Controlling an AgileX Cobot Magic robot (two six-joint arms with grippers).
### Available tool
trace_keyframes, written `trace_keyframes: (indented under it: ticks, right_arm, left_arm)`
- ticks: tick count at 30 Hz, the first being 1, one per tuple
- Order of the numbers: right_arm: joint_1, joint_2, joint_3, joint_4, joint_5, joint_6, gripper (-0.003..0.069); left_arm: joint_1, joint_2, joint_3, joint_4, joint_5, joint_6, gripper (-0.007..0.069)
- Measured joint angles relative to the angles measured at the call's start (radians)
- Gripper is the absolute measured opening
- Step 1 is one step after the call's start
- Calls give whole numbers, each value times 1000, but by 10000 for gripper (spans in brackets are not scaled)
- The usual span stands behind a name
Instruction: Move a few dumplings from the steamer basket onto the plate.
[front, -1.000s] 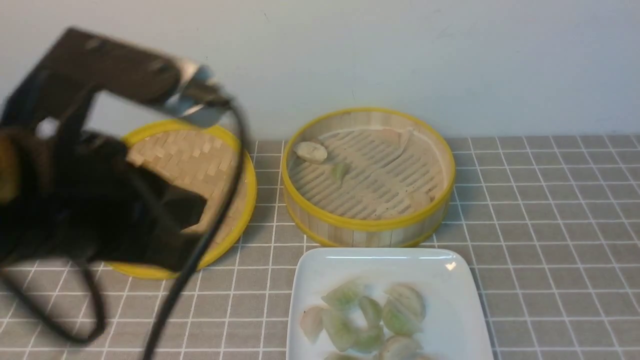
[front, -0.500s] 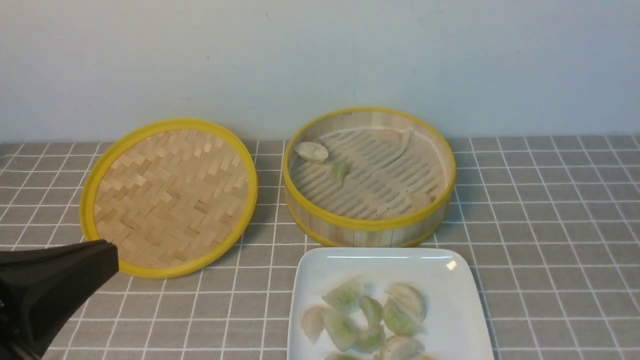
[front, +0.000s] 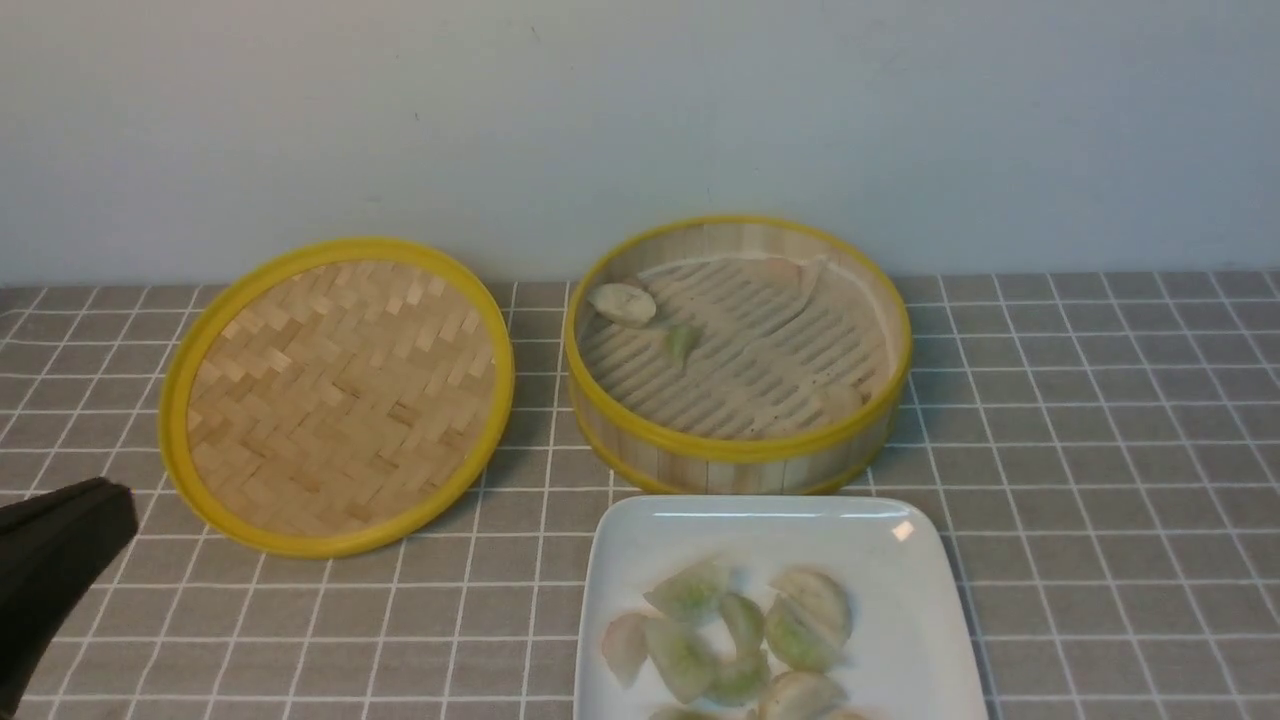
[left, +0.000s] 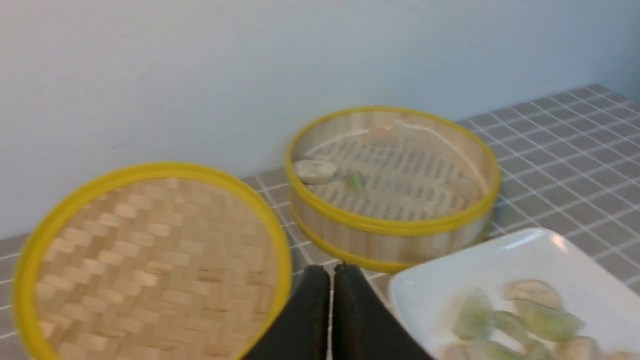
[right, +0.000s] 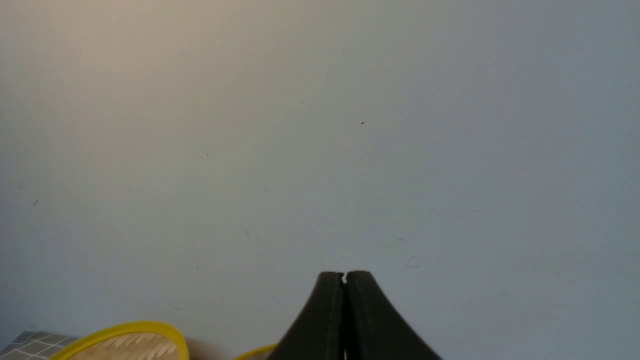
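Grey checked tablecloth: several dumplings on near plate, few in far steamer basket; left gripper, right gripper closed, empty. Judged essentially complete.

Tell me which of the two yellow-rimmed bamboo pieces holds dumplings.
The steamer basket, right behind the plate: upright slat walls, with dumplings on its ridged floor. The flat woven lid to its left has none.

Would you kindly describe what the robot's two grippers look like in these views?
The left gripper and right gripper look alike: matte black, with two smooth jaws that taper from a broad base to blunt rounded tips. No cables, markings or other colours show on them.
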Motion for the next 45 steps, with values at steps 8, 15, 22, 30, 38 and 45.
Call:
trace_keyframes:
  ticks: [8,15,22,30,38,45]
  right_arm:
    - [0,0,0,0,0,0,-13]
    - [0,0,0,0,0,0,-13]
    - [0,0,0,0,0,0,-13]
    - [0,0,0,0,0,1,-13]
    - [0,0,0,0,0,2,-13]
    - [0,0,8,41,0,-14,-13]
  left_arm:
    - [282,-238,372,-33,-134,56,-5]
    - [306,-319,449,-39,-30,56,-5]
    - [307,-319,449,-39,-16,56,-5]
    - [309,-319,449,-39,-16,61,-5]
    - [309,-319,449,-39,-16,61,-5]
    - [309,-319,449,-39,-16,61,-5]
